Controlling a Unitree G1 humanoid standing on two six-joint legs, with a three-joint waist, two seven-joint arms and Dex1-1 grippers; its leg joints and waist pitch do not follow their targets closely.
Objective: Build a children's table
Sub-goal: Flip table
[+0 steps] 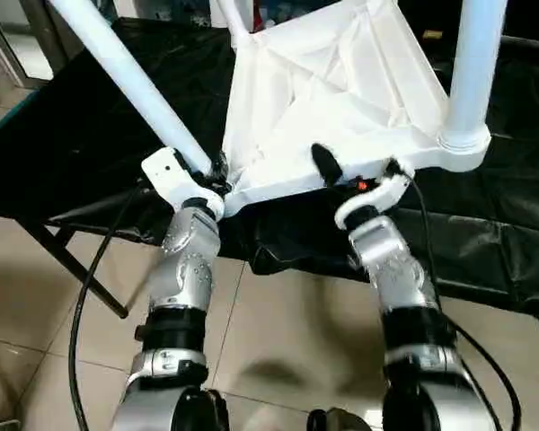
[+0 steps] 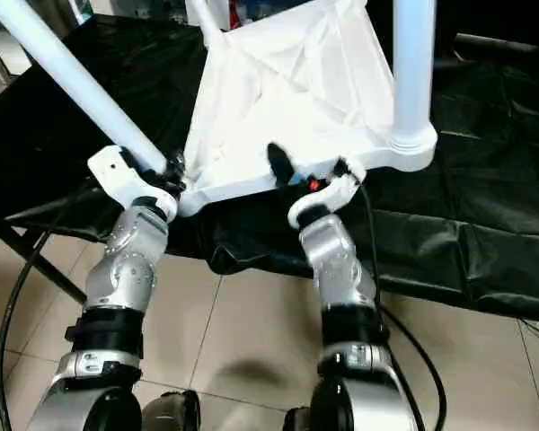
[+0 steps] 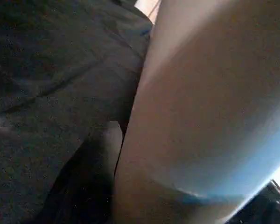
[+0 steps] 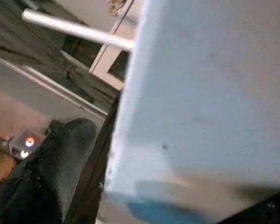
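Tabletop point(image 1: 341, 99) is the landmark: it lies underside up, tilted, on the black-covered table point(image 1: 485, 242), its near edge overhanging toward the robot. The left hand point(image 1: 211, 175) grasps the leg point(image 1: 126, 72) at the tabletop's near left corner, right where the leg meets its socket; that leg leans away to the left instead of standing straight. The right hand point(image 1: 359, 175) has its jaws spread wide around the tabletop's near edge, one black finger point(image 1: 325, 163) lying on the ribbed underside, clenched on nothing. At the near right corner a second leg point(image 1: 478, 63) stands upright. The leaning leg could pop out of its socket, or the unclamped tabletop could slide off the table's edge.
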